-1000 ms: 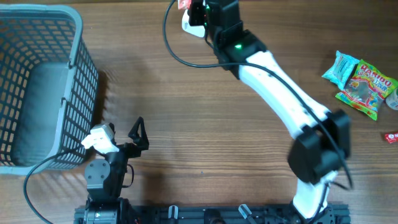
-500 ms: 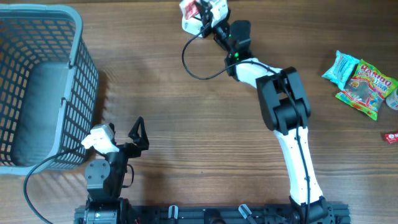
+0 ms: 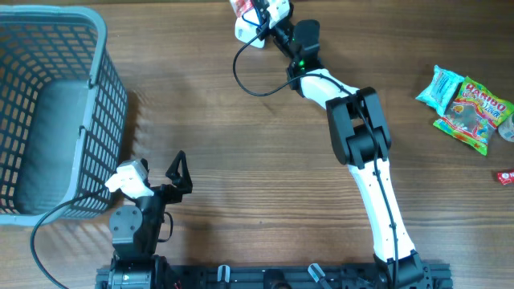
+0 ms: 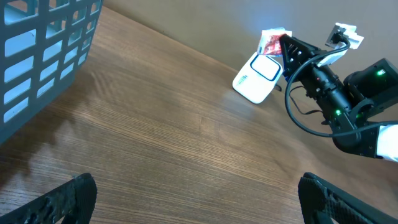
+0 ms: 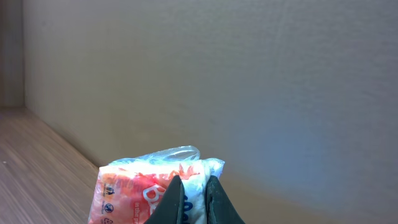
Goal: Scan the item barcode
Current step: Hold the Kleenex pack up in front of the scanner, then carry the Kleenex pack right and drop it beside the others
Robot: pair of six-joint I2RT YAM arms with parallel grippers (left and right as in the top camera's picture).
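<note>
Pinching half-cropped packet (image 5: 140,186), right gripper (image 5: 194,185); maybe snack.

Soft, even light, frames sharp
Faint shadow beside the basket (image 3: 103,80) on the table (image 3: 241,160); pale bluish glow on the wall (image 5: 261,81)

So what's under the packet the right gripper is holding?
The white scanner lies on the table below the packet; the packet covers its far edge.

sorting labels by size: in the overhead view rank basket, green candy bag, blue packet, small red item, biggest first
1. basket
2. green candy bag
3. blue packet, partly covered by the bag
4. small red item, cut off by the frame edge
</note>
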